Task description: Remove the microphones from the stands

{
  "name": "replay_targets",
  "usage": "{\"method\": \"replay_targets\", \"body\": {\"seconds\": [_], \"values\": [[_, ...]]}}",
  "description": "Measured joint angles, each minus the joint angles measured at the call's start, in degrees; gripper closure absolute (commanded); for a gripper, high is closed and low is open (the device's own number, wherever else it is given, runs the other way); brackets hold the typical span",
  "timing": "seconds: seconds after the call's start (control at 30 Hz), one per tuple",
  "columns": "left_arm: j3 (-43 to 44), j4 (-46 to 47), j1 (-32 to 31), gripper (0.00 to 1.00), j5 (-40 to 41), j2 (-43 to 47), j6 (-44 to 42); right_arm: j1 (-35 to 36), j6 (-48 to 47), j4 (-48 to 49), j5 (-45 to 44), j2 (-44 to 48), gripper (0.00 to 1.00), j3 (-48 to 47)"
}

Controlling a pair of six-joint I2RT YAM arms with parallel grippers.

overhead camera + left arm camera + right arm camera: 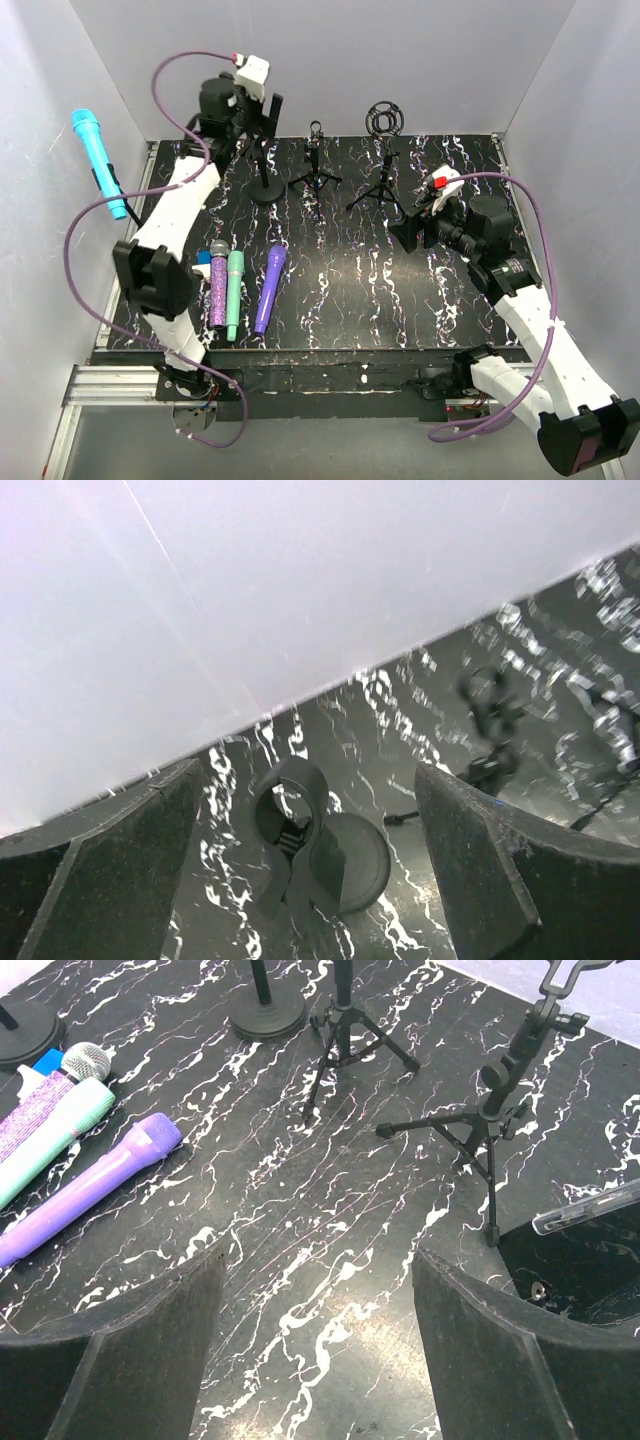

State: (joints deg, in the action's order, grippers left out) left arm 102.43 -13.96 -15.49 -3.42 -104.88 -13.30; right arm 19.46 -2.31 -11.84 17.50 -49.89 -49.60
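Stands (265,180): four, two round-footed, two tripods.
Cyan microphone (97,160): one, clipped up by the left wall.
Lying microphones (233,295): three, beside the left arm.
Left gripper (308,790): spread wide over a round-footed stand's clip (290,825).
Right gripper (318,1265): spread wide, nothing between its fingers.

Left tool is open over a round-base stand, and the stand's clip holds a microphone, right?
Not quite. The left tool is open over the round-base stand, but its clip is empty: no microphone sits in it. The left wrist view shows this.
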Motion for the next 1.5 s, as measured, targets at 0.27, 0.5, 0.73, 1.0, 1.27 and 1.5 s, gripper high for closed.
{"method": "replay_targets", "body": {"seconds": [0.27,0.5,0.73,1.0,1.27,1.5], "values": [[-5.01,-3.67,-0.02,0.19,0.63,29.49,-8.68,0.00,0.44,-0.02,1.01,-1.31,0.18,0.00],[-8.48,-5.22,5.44,0.16,19.47,45.92,-16.57,-0.02,0.81,-0.09,3.30,-5.79,0.19,-0.92],[-14.29,-17.35,23.34,0.17,27.82,46.27,-3.82,0.04,2.51,0.37,6.34,-11.23,0.20,-4.31],[-21.51,-20.85,26.18,0.21,30.42,44.96,4.52,0.04,3.50,0.46,8.00,-13.07,0.20,-7.63],[-29.00,-12.63,26.21,0.42,33.00,42.45,7.04,0.04,3.56,-0.83,8.59,-13.07,0.20,-8.22],[-29.97,-5.44,26.18,0.59,34.38,38.77,6.91,0.04,3.37,-1.81,8.20,-12.74,0.21,-8.81]]}}
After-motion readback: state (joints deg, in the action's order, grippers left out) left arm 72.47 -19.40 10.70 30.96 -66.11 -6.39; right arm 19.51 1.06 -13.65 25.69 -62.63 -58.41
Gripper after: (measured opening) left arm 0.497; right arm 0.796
